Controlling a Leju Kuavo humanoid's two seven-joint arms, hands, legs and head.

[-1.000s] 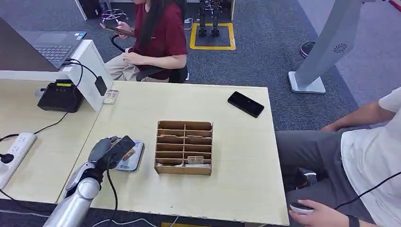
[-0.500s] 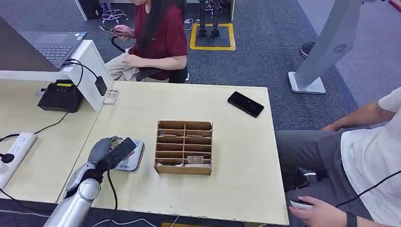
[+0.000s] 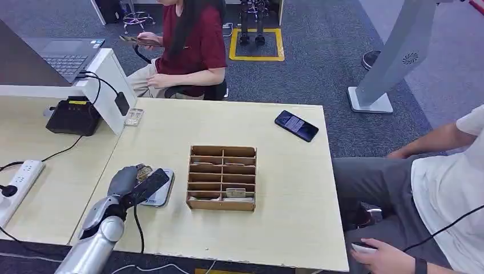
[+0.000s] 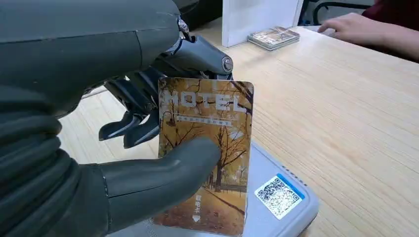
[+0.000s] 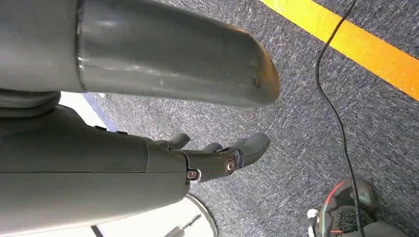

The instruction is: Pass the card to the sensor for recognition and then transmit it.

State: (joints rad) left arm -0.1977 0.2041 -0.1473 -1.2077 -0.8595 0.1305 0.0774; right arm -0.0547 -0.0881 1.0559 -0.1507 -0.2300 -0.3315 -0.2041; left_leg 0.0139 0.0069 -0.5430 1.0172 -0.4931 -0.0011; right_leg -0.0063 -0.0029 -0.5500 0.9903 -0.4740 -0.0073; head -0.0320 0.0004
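The left hand (image 3: 130, 181) holds the card (image 4: 205, 153) over the sensor (image 4: 276, 202), a flat grey reader lying on the desk (image 3: 285, 188) near its front edge. In the left wrist view the thick grey thumb presses across the printed face of the card, which bears the word HOTEL over an autumn tree scene, while the darker fingers (image 4: 131, 121) lie behind it. The card stands tilted, its lower edge down at the sensor's top surface; actual contact cannot be confirmed. A QR label is visible on the sensor just beside the card.

In the head view the card appears as a small golden-brown piece at the fingers over the sensor, just beside a wooden organizer box (image 3: 222, 177) with two columns of slots, some holding cards.

The right hand (image 5: 217, 158) hangs beside the robot above grey carpet, holding nothing, its fingers loosely extended and apart.

A black phone (image 3: 296, 125) lies near the far right corner of the desk. A person in a red shirt (image 3: 191, 45) sits beyond the far edge, holding a phone. A second person in a white shirt (image 3: 451, 182) sits at the right. A power strip (image 3: 17, 185) lies on the adjoining desk to the left.
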